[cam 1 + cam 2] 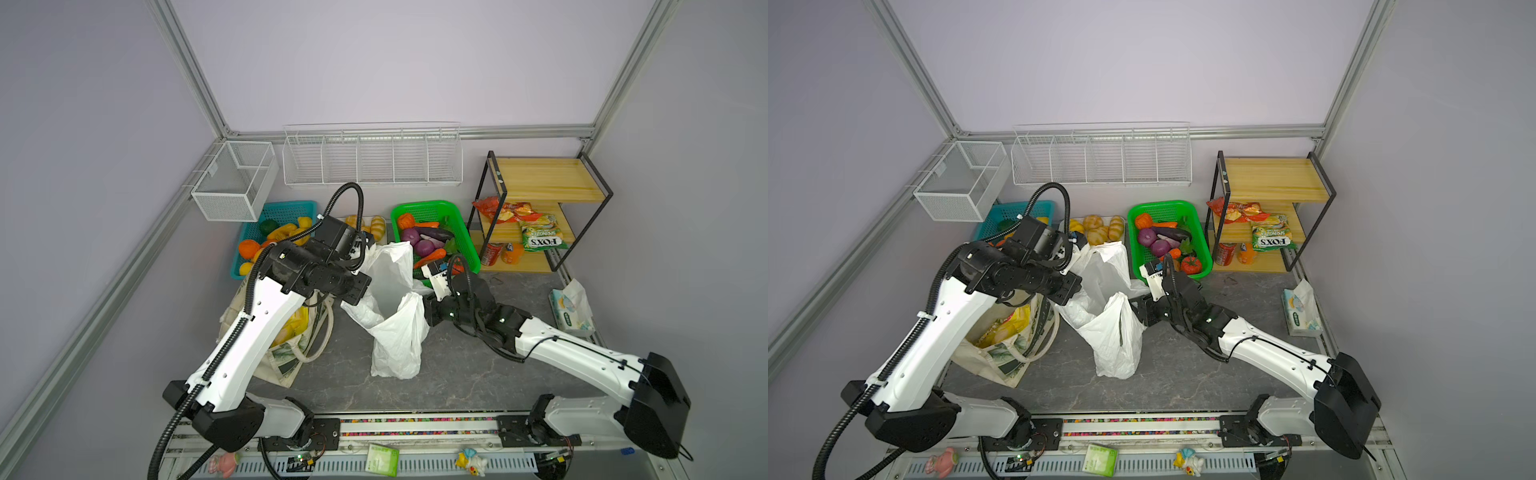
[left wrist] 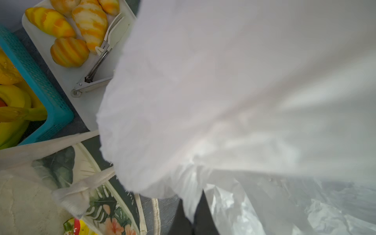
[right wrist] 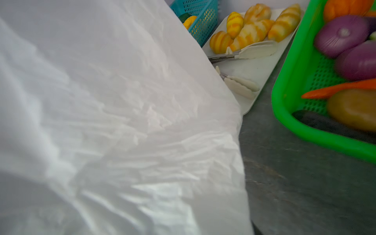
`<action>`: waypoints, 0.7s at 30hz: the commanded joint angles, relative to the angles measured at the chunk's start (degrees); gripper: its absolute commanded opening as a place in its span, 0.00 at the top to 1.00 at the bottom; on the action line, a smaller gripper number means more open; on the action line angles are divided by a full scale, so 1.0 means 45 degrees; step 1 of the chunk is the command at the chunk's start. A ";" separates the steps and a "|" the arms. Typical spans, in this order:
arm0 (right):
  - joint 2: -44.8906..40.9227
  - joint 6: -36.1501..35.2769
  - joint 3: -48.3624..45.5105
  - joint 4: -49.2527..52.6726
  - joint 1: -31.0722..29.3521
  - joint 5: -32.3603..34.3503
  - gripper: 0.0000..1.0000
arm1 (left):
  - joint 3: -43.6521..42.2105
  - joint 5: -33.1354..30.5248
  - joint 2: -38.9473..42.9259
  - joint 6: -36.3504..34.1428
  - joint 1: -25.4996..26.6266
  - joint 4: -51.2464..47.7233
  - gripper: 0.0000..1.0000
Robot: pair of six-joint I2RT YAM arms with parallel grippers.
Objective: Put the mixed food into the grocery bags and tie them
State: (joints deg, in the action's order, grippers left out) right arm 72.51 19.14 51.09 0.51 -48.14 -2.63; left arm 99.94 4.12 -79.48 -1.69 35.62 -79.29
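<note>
Tote (image 1: 286, 365) holding yellow packet (image 1: 297, 324) on near-left counter (image 1: 457, 374), plastic bag (image 1: 395, 332) upright mid-counter, right end effector (image 1: 428, 311) just beside it, opening unclear, left end effector (image 1: 365, 255) pinching its left rim, onions (image 1: 410, 236), carrot (image 1: 430, 257) in green basket (image 1: 424, 204) behind

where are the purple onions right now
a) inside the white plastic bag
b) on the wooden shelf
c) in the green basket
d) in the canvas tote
c: both top views show the purple onions lying inside the green basket, and the right wrist view shows them there too.
</note>
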 commanded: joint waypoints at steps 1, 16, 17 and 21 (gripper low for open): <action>-0.0518 -0.3089 0.0041 0.0105 0.0012 0.1581 0.40 | 0.0233 0.0432 -0.0161 -0.0560 -0.0080 0.0019 1.00; 0.1207 -0.1908 0.2307 0.0147 0.1300 0.0783 0.93 | 0.0410 0.0299 -0.0711 0.0175 -0.0502 0.1641 0.86; 0.1211 -0.1349 0.2218 0.0047 0.1371 0.0844 0.93 | 0.0203 0.0383 -0.0557 0.0421 -0.0645 0.1928 0.82; 0.1095 0.0430 0.1911 -0.0315 0.1362 0.1078 0.93 | -0.1368 0.0690 0.0607 0.1797 -0.0912 0.3890 0.58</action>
State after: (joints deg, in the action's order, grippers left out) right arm 77.80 13.41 60.47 1.50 -41.91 1.50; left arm 97.23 6.02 -80.51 1.54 32.01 -67.72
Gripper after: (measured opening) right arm 0.070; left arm 0.389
